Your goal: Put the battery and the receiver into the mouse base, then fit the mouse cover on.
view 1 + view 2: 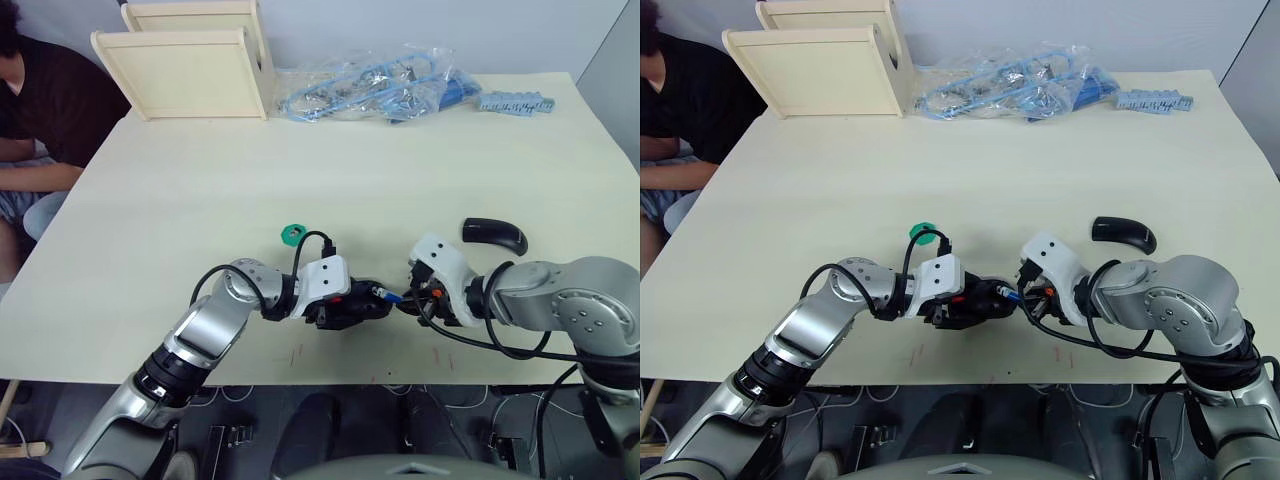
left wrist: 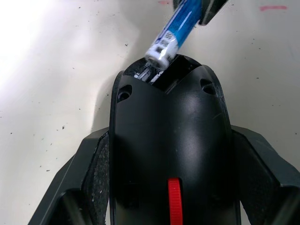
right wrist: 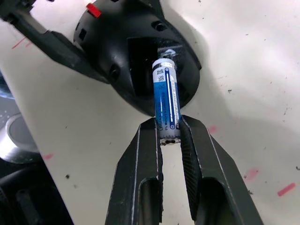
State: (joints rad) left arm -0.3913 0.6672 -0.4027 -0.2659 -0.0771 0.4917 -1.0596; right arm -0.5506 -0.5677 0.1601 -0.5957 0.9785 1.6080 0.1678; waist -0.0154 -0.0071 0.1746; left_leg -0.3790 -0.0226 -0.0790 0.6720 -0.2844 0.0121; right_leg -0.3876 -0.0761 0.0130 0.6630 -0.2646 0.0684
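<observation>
From the head camera, you had the left gripper (image 1: pixel 352 305) clamped on the mouse base (image 1: pixel 350 303) near the table's (image 1: pixel 300 180) front edge, with the right gripper (image 1: pixel 405 297) facing it, pinching the battery (image 1: pixel 385 294). The mouse cover (image 1: pixel 495 235) lay apart on the robot's right, behind the right arm.

In the left wrist view, both fingers (image 2: pixel 93 173) hugged the base's sides.

In the right wrist view, your fingers (image 3: pixel 147 154) were narrowed around the battery's rear end, its tip at the base's open slot.
</observation>
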